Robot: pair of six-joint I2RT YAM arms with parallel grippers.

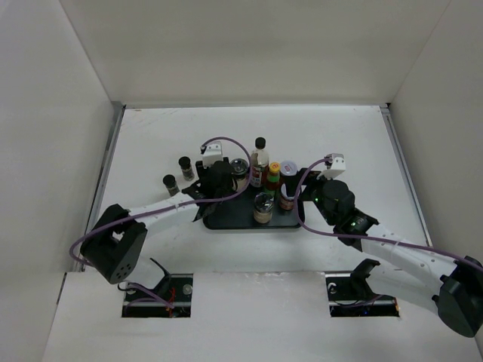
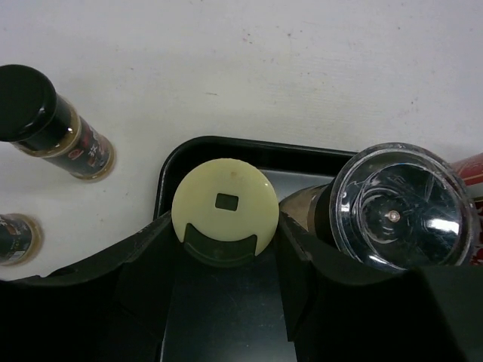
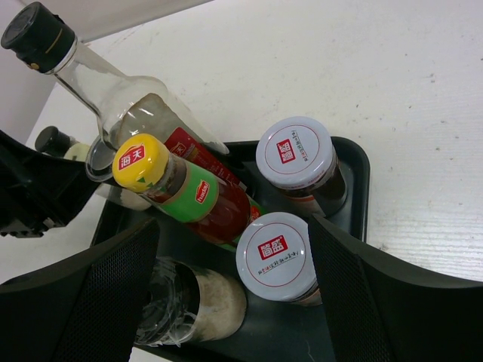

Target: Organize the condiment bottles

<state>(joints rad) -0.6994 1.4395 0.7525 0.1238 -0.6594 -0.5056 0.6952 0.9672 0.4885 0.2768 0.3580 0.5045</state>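
A black tray (image 1: 226,222) holds several condiment bottles: a tall clear black-capped bottle (image 1: 260,157), a red yellow-capped sauce bottle (image 1: 273,176), two white-lidded jars (image 3: 294,152) (image 3: 275,256), a clear-lidded jar (image 3: 192,302) and a clear-topped grinder (image 2: 396,207). My left gripper (image 2: 224,226) is shut on a pale-yellow-lidded jar (image 2: 224,192) in the tray's back left corner. My right gripper (image 3: 232,226) hangs open above the tray's right part, with nothing between its fingers. Two dark-lidded jars (image 1: 185,164) (image 1: 170,183) stand on the table left of the tray.
The tray's rim (image 2: 196,145) curves just behind the held jar. White walls enclose the table on three sides. The left arm's purple cable (image 1: 219,140) loops above the tray's back left corner.
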